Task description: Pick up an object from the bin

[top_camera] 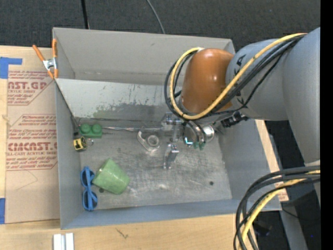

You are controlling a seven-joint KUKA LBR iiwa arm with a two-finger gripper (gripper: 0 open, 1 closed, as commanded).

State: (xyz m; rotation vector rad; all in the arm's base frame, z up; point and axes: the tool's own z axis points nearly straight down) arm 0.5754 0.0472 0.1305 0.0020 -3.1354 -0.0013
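My gripper [171,151] hangs low over the middle of the bin floor, under the orange wrist cover. Just to its left lies a small clear plastic tape dispenser, close to the gripper but not visibly held. Further left and nearer the front, a light green cup [111,177] lies on its side.
A green toy brick [90,130] and a small yellow tape measure [79,143] sit by the left wall. Blue sunglasses [87,188] lie in the front left corner. The arm and its cables cover the bin's right side.
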